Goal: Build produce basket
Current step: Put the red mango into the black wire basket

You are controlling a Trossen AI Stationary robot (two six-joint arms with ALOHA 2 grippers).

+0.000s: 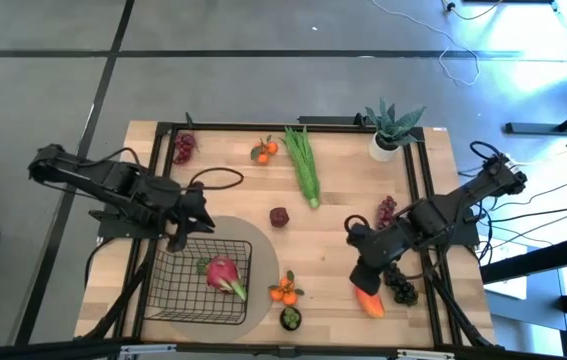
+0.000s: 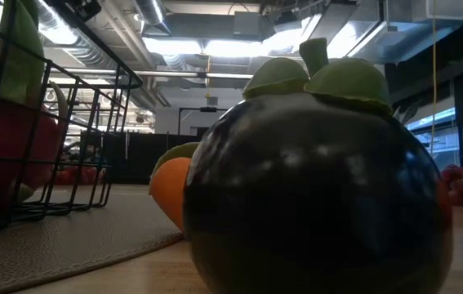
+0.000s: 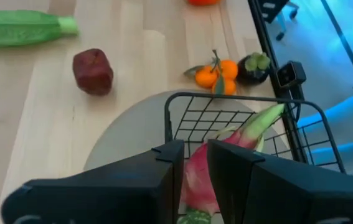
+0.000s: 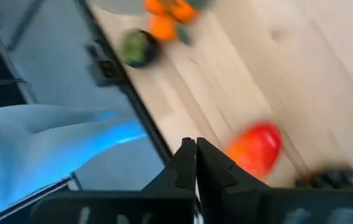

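Lying inside the black wire basket (image 1: 178, 290) was a pink dragon fruit (image 1: 221, 272), its green-tipped scales trailing toward the basket's front right corner in the high view, so its long axis ran on a diagonal across the mesh floor. The basket sat on a round grey mat (image 1: 261, 300) at the front left of the worktop (image 1: 343, 215). The left hand (image 1: 185, 232) hung over the basket's back rim, its fingers (image 3: 238, 180) parted with a narrow gap and grasping nothing, the dragon fruit visible between them in the left wrist view. The right hand (image 1: 362, 277) stood at the front right, high above the red-orange mango (image 1: 368, 300), fingertips pressed together and empty; the mango's long axis slanted toward the front right corner. Dark grapes (image 1: 400, 285) lay just beside it. The long green bunch (image 1: 303, 165) lay lengthwise front to back, near the worktop's middle rear.
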